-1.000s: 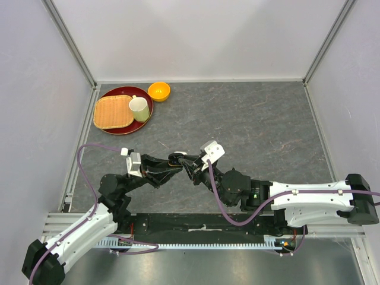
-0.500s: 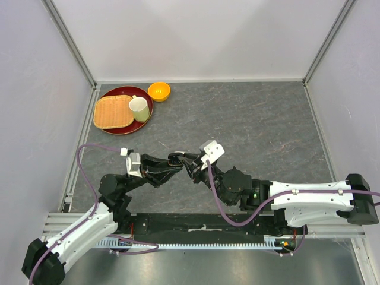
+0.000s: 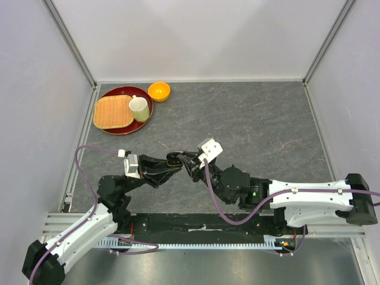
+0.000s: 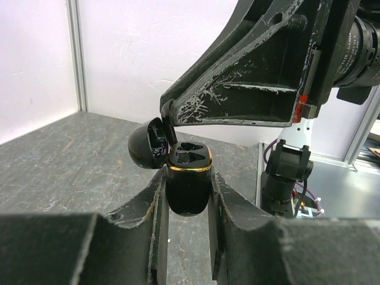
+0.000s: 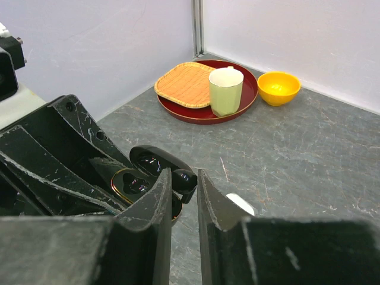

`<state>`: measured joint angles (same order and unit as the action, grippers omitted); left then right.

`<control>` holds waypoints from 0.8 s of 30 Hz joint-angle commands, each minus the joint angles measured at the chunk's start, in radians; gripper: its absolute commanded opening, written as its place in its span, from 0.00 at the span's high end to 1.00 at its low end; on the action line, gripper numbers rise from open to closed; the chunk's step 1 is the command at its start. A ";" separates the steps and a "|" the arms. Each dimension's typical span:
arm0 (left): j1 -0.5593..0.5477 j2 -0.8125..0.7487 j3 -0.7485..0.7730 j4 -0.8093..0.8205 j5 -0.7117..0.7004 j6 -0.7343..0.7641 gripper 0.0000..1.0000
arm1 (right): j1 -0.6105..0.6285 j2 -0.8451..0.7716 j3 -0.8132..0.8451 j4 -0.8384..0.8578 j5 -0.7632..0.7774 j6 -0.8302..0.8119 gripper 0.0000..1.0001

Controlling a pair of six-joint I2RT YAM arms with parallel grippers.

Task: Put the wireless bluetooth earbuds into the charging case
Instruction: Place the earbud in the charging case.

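**Grey stone-look table, white walls: case held open at mid-table**

Over the table [image 3: 267, 119], the left gripper [image 4: 187, 196] clamps the black case [image 4: 189, 172] upright, its lid tipped open and both sockets looking empty. The right gripper [image 5: 183, 185], jaws narrow, pinches a small black piece, seemingly an earbud [image 5: 185, 176], at the case mouth. A small white object [image 5: 240, 203] lies nearby. The tray [image 5: 196, 114], cup [image 5: 225, 90] and bowl [image 5: 279, 88] stand far left
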<state>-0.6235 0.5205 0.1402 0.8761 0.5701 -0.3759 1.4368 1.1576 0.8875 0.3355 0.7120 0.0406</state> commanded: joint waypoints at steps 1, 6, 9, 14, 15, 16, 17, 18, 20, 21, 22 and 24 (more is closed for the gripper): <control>-0.001 -0.013 0.021 0.032 -0.010 0.038 0.98 | -0.003 -0.044 -0.001 0.048 -0.003 0.019 1.00; -0.001 -0.016 0.018 0.014 -0.026 0.038 0.98 | -0.003 -0.073 0.004 0.046 -0.020 0.022 1.00; 0.001 -0.017 0.016 0.008 -0.033 0.040 0.98 | -0.003 -0.076 0.004 0.046 -0.035 0.024 1.00; -0.001 -0.016 0.016 0.006 -0.036 0.038 0.98 | -0.003 -0.061 0.027 0.025 -0.108 0.044 1.00; -0.001 -0.016 0.018 0.007 -0.036 0.038 0.98 | -0.003 -0.052 0.030 0.022 -0.115 0.047 1.00; -0.001 -0.017 0.019 0.008 -0.038 0.038 0.98 | -0.003 -0.047 0.034 0.020 -0.120 0.047 1.00; -0.001 -0.017 0.019 0.006 -0.036 0.038 0.98 | -0.003 -0.044 0.036 0.017 -0.126 0.047 1.00; -0.001 -0.016 0.022 0.007 -0.036 0.038 0.98 | -0.003 -0.038 0.037 0.019 -0.126 0.047 1.00; 0.001 -0.014 0.024 0.006 -0.030 0.038 0.98 | -0.003 -0.030 0.036 0.023 -0.118 0.044 1.00; -0.001 -0.016 0.025 0.006 -0.030 0.035 0.98 | -0.001 -0.023 0.036 0.023 -0.118 0.039 1.00; -0.001 -0.016 0.025 0.006 -0.029 0.034 0.98 | -0.003 -0.019 0.037 0.022 -0.117 0.036 1.00; -0.001 -0.016 0.027 0.008 -0.024 0.032 0.98 | -0.001 -0.009 0.039 0.016 -0.109 0.032 1.00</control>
<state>-0.6239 0.5114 0.1402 0.8612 0.5514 -0.3759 1.4357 1.1328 0.8867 0.3397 0.6079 0.0746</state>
